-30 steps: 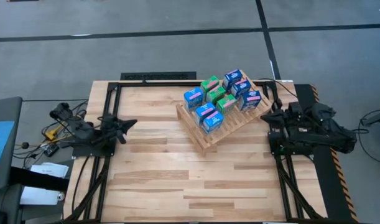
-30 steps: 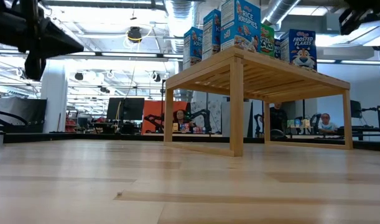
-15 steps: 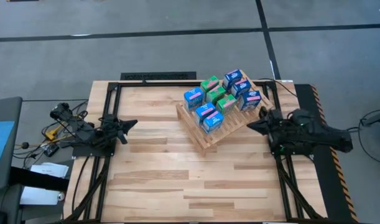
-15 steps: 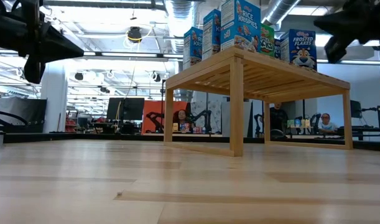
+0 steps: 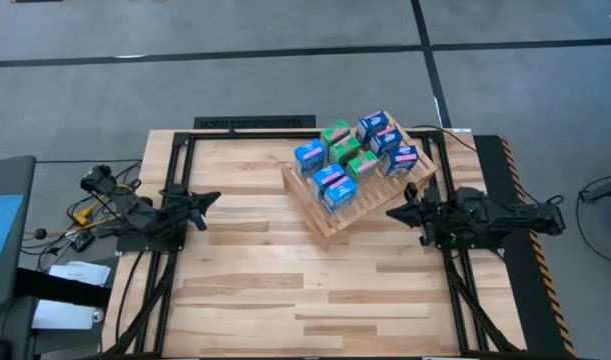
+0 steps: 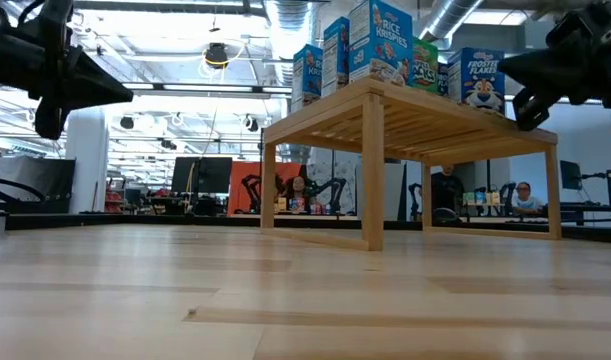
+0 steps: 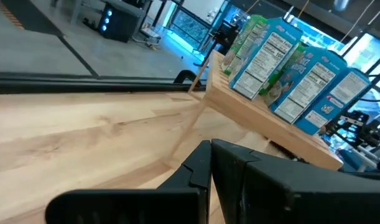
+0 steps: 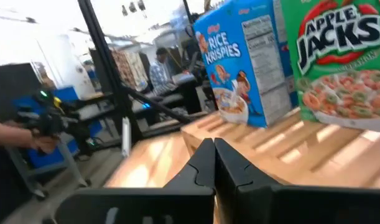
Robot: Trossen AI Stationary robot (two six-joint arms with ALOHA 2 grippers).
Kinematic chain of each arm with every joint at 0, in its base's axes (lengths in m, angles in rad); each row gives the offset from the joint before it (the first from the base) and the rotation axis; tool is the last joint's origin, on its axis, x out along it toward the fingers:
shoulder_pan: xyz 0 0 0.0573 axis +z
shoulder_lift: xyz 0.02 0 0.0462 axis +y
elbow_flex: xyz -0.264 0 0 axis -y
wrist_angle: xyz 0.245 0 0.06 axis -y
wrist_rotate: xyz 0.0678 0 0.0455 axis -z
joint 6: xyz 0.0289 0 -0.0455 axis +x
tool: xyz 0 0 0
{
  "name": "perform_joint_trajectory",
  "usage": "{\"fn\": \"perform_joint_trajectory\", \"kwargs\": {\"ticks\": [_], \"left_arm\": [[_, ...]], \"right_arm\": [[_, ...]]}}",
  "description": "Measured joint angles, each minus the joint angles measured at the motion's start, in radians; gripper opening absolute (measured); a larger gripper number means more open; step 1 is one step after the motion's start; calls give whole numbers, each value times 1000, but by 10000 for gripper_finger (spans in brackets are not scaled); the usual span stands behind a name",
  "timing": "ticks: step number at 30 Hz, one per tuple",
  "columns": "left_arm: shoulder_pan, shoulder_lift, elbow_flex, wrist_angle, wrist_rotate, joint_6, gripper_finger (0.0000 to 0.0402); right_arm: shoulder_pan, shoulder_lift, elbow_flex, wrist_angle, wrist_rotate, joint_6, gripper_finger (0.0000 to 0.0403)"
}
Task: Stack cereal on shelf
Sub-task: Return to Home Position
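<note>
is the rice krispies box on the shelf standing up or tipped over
Upright. In the low view the Rice Krispies box stands tall on the shelf, base on the slats, print reading level.

The left arm (image 5: pixel 143 216) lay folded low at the left edge of the table (image 5: pixel 285 290). Its left gripper (image 5: pixel 211 197) pointed toward the table's middle, held above the surface, fingers pressed together. The right arm (image 5: pixel 497 220) reached in level from the right edge. Its right gripper (image 5: pixel 395 211) pointed leftward, also raised, fingers closed together.
</note>
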Motion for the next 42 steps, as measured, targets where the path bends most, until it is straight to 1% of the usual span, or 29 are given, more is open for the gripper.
{"fn": "perform_joint_trajectory", "kwargs": {"ticks": [2, 6, 9, 13, 17, 21, 24, 26, 33, 37, 42], "left_arm": [[0, 0, 0, -31, 13, -33, 0], [0, 0, 0, -92, 55, -97, 0], [0, 0, 0, -132, 69, -121, 0], [0, 0, 0, -135, 72, -155, 0], [0, 0, 0, -146, 106, -158, 0], [0, 0, 1, -171, 101, -137, 0], [0, 0, 1, -197, 76, -136, 0], [0, 0, 1, -214, 74, -149, 0], [0, 0, 4, -240, 64, -183, 0], [0, 0, 4, -243, 92, -201, 0], [0, 0, 4, -245, 203, -229, 0]], "right_arm": [[-1, 1, 0, -19, 7, -29, 13], [-3, 1, 0, -36, 11, -32, 13], [0, 1, -1, -38, 13, -2, 13], [0, 1, -1, -34, 10, 51, 15], [18, 1, -1, -32, -4, 79, 9], [62, 1, -2, -53, -8, 46, 9], [86, 2, -2, -90, 53, 25, 10], [92, 6, -2, -94, 74, 13, 10], [88, 5, -2, -100, 73, 11, 24], [88, 5, -2, -101, 73, 11, 37], [88, 5, -2, -101, 72, 11, 42]]}}
